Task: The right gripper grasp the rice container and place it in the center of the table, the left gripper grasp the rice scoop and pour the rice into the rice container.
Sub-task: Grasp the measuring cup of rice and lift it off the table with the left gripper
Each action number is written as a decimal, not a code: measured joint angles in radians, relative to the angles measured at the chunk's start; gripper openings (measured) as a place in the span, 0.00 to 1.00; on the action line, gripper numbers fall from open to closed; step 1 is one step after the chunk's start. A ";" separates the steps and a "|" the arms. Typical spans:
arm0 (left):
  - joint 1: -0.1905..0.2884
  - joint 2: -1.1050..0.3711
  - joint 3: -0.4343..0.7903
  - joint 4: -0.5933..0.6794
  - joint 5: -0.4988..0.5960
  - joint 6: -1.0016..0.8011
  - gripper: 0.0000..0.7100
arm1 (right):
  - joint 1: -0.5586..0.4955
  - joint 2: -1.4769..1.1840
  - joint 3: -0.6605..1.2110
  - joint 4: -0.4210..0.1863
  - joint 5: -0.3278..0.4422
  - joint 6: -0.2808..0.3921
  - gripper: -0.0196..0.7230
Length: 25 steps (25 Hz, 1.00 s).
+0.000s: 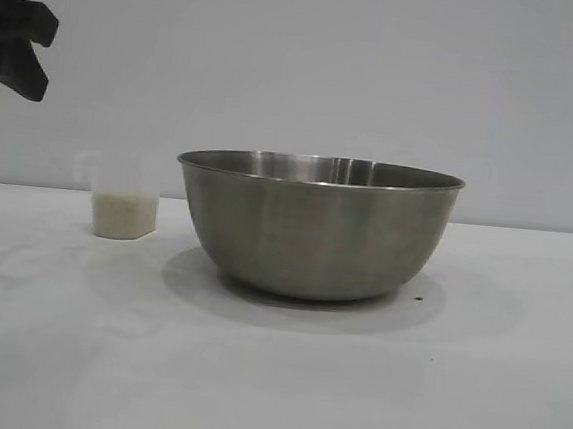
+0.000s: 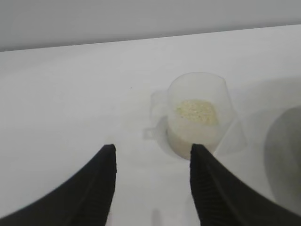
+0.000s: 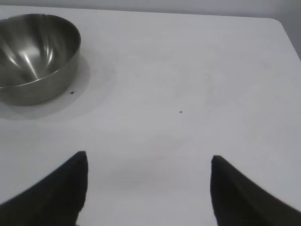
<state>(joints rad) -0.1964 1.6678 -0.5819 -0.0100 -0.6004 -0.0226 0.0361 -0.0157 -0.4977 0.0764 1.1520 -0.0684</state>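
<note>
The rice container [image 1: 315, 227], a wide steel bowl, stands upright near the middle of the table [image 1: 273, 374]; the right wrist view shows it [image 3: 33, 56] standing off to one side. To its left sits the rice scoop [image 1: 122, 200], a small translucent cup holding white rice [image 2: 196, 111], with its handle [image 2: 153, 132] facing my left gripper. My left gripper [image 1: 25, 51] hangs high at the far left, above and left of the scoop. Its fingers stand open in the left wrist view [image 2: 151, 150] with nothing between them. My right gripper [image 3: 148, 160] is open over bare table, away from the bowl.
A plain grey wall [image 1: 379, 72] rises behind the table. The table's far corner [image 3: 277, 23] shows in the right wrist view. A few dark specks [image 3: 181, 112] lie on the white surface near the bowl.
</note>
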 joint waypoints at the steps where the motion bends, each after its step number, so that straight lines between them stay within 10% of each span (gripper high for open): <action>1: 0.000 0.014 0.000 0.004 -0.021 -0.006 0.51 | 0.000 0.000 0.000 0.000 0.000 0.000 0.67; 25: 0.000 0.339 -0.004 0.003 -0.464 -0.054 0.51 | 0.000 0.000 0.000 0.000 0.000 0.000 0.67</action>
<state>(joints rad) -0.1964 2.0071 -0.5855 -0.0072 -1.0642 -0.0762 0.0361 -0.0157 -0.4977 0.0764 1.1520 -0.0684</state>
